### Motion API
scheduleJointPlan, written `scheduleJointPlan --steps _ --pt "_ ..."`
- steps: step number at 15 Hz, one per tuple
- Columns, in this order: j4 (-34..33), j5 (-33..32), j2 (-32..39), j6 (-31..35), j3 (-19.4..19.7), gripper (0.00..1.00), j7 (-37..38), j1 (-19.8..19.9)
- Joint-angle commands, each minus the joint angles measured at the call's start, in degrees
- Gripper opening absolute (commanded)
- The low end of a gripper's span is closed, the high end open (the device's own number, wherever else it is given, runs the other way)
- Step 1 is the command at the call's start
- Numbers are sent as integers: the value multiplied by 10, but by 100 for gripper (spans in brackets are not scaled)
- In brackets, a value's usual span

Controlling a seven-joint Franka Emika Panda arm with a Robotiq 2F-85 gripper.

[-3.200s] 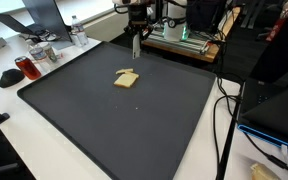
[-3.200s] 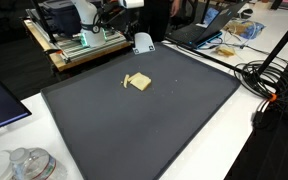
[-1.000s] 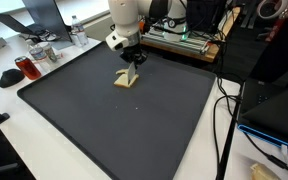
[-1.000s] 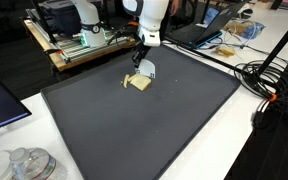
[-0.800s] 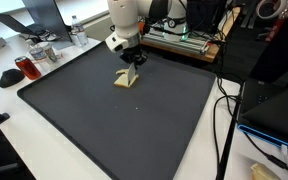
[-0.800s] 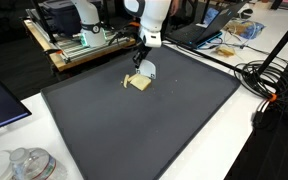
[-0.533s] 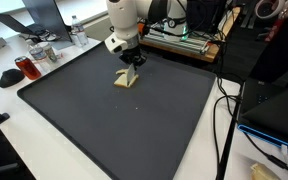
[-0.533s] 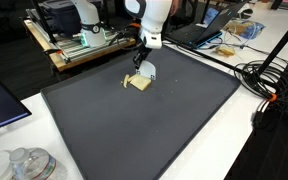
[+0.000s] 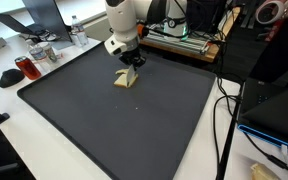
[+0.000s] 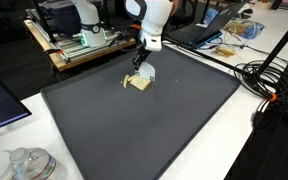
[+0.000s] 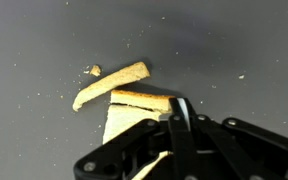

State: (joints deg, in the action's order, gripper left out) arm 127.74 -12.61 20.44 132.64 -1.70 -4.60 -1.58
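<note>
Bread slice (image 11: 132, 118) lies flat on the dark mat (image 9: 114, 130), towards its far side in both exterior views. One crust strip (image 11: 111, 84) already lies loose just beside it, with a crumb (image 11: 95, 70) near. The slice's upper edge has crust on. Gripper (image 11: 180, 112) is clenched on a thin pale blade, its end down on the slice's crusted corner, apparently touching. Slice not clamped, not lifted.

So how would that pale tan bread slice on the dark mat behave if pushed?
Probably light and soft: the pale tan bread slice lies flat on the dark grey mat. Likely fragile: a curved crust strip and a crumb lie detached beside it. It should slide, not roll.
</note>
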Motion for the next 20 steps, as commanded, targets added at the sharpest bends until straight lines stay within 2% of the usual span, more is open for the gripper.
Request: scheduleJointPlan --steps 1,10,16,20 --pt "-20 -17 21 -19 8 1 12 -14" --pt "-49 -17 50 -42 8 1 1 -12" --pt "-50 -1 70 -27 7 1 -30 6" --pt "-62 -7 76 -19 4 1 -45 4"
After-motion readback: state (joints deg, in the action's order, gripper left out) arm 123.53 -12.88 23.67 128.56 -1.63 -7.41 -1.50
